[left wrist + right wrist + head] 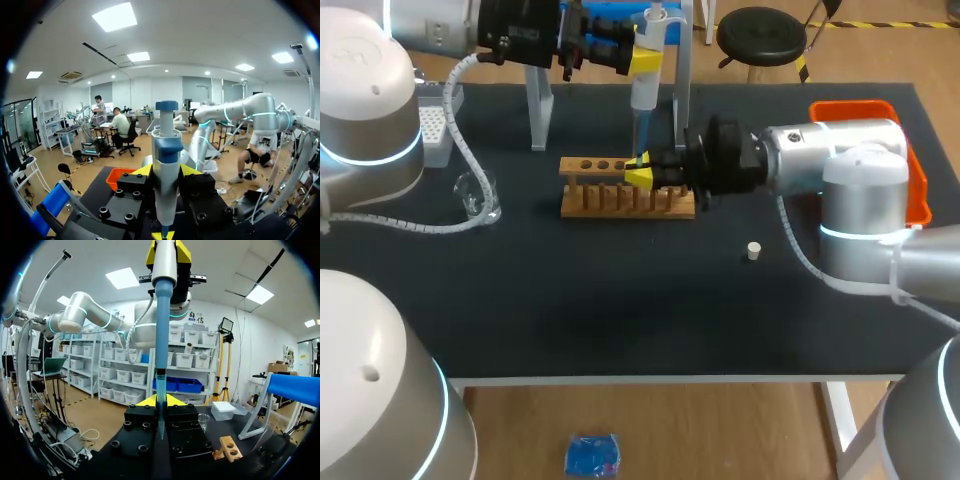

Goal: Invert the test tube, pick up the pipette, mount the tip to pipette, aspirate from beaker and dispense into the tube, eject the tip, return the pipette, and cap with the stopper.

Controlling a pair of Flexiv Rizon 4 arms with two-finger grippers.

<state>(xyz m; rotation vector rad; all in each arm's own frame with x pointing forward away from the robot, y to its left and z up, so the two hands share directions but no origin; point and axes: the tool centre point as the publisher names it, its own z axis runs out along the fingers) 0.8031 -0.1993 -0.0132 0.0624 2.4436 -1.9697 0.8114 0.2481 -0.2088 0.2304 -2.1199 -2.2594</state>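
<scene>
**Stopper loose, tip held on the pipette's end**

Stopper [753,251] lies alone on the tabletop [620,310], on the near side and well apart from the wooden rack [610,200]. Beaker [478,195] stands off toward my left. Right hand [639,175] pinches the pipette tip [641,163] upright above the rack; the plastic is clear and its outline faint. Above it, left hand [645,60] pinches the pipette [645,95], with its lower end in the tip. Whether the tip is on firmly, cannot tell.

Judged step: mounting the tip on the pipette.

Risks: an off-centre pipette catches the rim and the tip sits crooked. A pipette driven too deep jams, or levers the tip in the grip.

No readable writing on these items.
</scene>
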